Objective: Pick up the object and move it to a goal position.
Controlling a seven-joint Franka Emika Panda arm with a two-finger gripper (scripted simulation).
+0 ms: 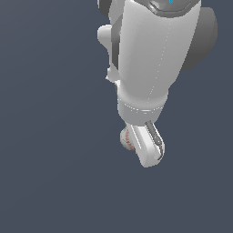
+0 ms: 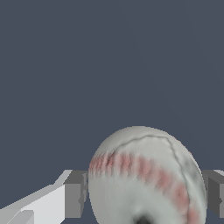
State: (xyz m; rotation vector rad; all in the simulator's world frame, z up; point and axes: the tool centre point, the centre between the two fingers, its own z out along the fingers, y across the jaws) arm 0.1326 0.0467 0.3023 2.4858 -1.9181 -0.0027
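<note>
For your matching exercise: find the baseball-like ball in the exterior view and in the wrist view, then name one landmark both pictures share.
Exterior view: the ball peeks out low in the middle of the picture, on the exterior view's left of the pincer, mostly hidden behind it.
Wrist view: the ball fills the picture's lower part, between the two grey fingertips.
Shared landmark: the pincer itself, flanking the ball in both views.

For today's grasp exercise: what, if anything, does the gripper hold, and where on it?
The gripper holds the ball, its fingers pressed against opposite sides of it.
</note>
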